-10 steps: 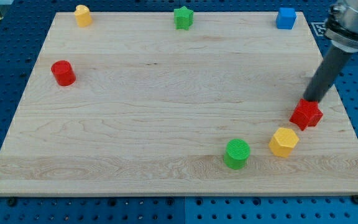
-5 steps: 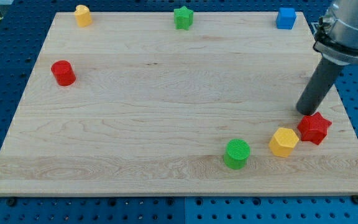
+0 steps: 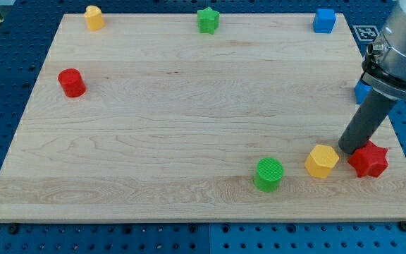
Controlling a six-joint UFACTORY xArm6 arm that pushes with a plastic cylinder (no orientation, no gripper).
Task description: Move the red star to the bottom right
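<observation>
Spreading across nearly the whole view, the wooden board [image 3: 189,120] carries the dark rod, whose tip [image 3: 349,149] touches the red star [image 3: 369,160] from its 10 o'clock side; the arm has no claw, so nothing is gripped. The red star sits near the board's bottom right, with the yellow hexagonal block [image 3: 321,161] just beside it at 9 o'clock and the green cylinder [image 3: 268,174] farther at 8 o'clock. Well apart lie the red cylinder [image 3: 70,82], green star [image 3: 208,20], blue cube [image 3: 323,20] and yellow block [image 3: 94,17].
</observation>
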